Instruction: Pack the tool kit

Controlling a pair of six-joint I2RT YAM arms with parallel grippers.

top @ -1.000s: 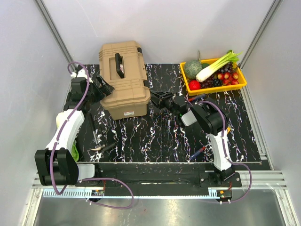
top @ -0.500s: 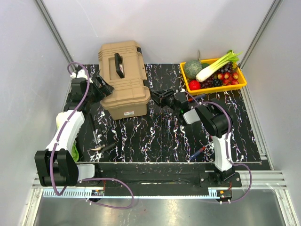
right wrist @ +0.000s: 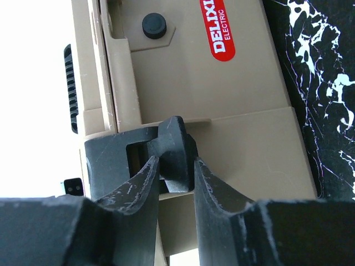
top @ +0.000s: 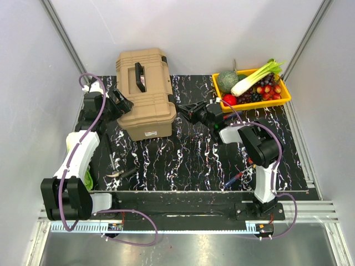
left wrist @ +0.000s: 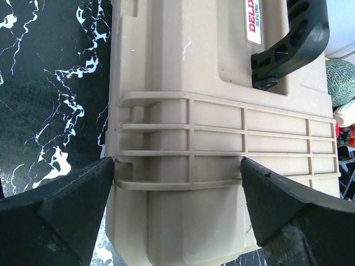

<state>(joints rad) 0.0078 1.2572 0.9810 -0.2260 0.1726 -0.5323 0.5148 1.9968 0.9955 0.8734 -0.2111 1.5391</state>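
Note:
The tan toolbox [top: 145, 94] lies closed at the back left of the mat, black handle [top: 140, 76] on top. My left gripper [top: 122, 103] is at its left end. In the left wrist view its jaws [left wrist: 177, 166] stand wide apart and press on both sides of the ribbed end of the box [left wrist: 211, 133]. My right gripper [top: 186, 110] is at the box's right side. In the right wrist view [right wrist: 176, 166] it is shut on a black latch [right wrist: 175, 143] of the box [right wrist: 222, 100]. Pliers [top: 115, 172] and a screwdriver [top: 235, 178] lie on the mat.
A yellow tray [top: 250, 103] of vegetables and fruit stands at the back right. A green object [top: 89, 179] lies beside the left arm at the mat's left edge. Grey walls close in the left, back and right.
My right gripper has shifted slightly toward the back along the box's right side, and its arm has swung to the right. The left arm and the box have not moved.

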